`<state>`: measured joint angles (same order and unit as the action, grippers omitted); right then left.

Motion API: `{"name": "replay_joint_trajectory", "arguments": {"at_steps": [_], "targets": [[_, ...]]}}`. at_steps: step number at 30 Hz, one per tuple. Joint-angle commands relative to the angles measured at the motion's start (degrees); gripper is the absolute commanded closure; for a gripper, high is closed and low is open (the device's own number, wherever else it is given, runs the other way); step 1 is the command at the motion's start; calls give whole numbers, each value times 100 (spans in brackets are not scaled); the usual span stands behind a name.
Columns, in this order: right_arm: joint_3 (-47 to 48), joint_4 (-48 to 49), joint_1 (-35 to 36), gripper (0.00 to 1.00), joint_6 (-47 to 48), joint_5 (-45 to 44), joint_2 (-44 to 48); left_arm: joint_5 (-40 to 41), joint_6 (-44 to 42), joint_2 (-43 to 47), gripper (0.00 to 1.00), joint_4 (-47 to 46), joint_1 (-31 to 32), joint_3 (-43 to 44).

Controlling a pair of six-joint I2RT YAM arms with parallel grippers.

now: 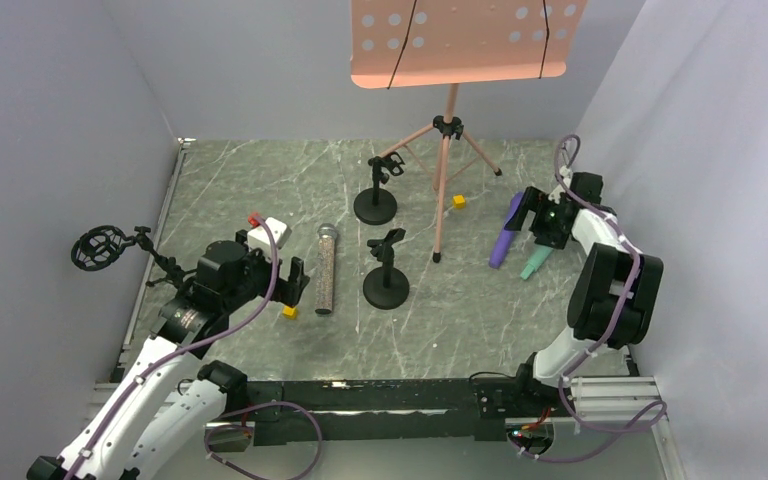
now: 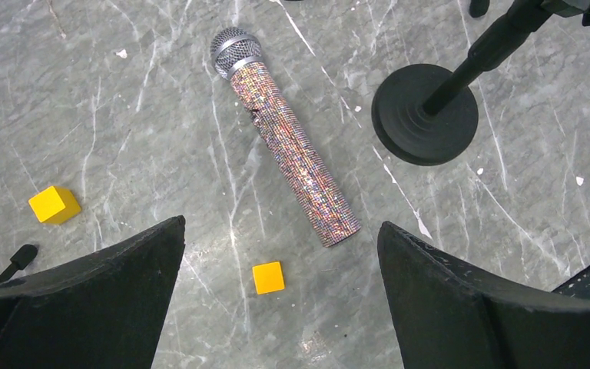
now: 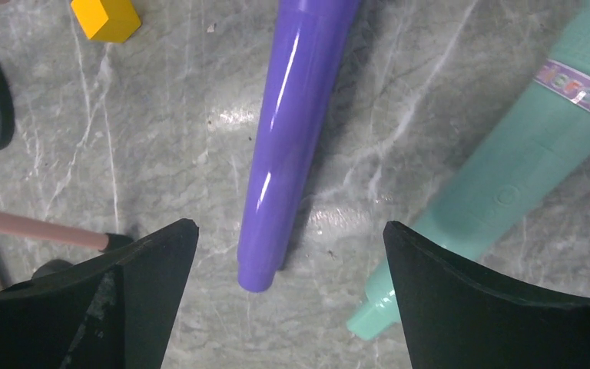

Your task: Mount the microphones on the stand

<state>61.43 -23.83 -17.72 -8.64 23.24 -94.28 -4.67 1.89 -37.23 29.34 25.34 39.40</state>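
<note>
The glittery microphone [image 1: 326,268] lies flat on the table left of the middle, and the left wrist view shows its silver mesh head pointing away [image 2: 288,138]. My left gripper [image 1: 295,283] hovers open and empty just beyond its tail end [image 2: 282,225]. The purple microphone [image 1: 506,240] and the mint-green microphone [image 1: 536,262] lie side by side at the right. My right gripper [image 1: 535,215] is open and empty above their near ends [image 3: 290,227], with the purple one [image 3: 292,131] between the fingers and the green one [image 3: 522,161] partly under the right finger. Two short black mic stands [image 1: 386,285] [image 1: 375,205] stand mid-table.
A pink music stand [image 1: 460,40] on a tripod stands at the back, with one leg [image 3: 31,228] near my right gripper. A black shock-mount stand [image 1: 100,247] sits at the left edge and a white box [image 1: 267,235] beside my left gripper. Small yellow cubes [image 2: 268,277] [image 2: 54,204] [image 3: 106,17] lie scattered.
</note>
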Motion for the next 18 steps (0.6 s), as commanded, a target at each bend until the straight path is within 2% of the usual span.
{"name": "replay_joint_trajectory", "arguments": {"at_steps": [1, 6, 11, 14, 18], "targets": [[431, 279, 419, 5, -273, -891, -297, -28, -84, 56, 1, -226, -128, 104], [788, 343, 930, 9, -397, -1636, -781, -100, -70, -31, 1, -224, -234, 130], [867, 283, 1116, 9, -535, -2503, -1067, -117, -62, 3, 1, -259, -274, 88], [911, 286, 1130, 10, -591, -2663, -1215, -176, -63, -27, 1, -283, -314, 86], [886, 430, 1221, 17, -582, -2670, -1324, -258, -62, -98, 1, -302, -352, 94]]}}
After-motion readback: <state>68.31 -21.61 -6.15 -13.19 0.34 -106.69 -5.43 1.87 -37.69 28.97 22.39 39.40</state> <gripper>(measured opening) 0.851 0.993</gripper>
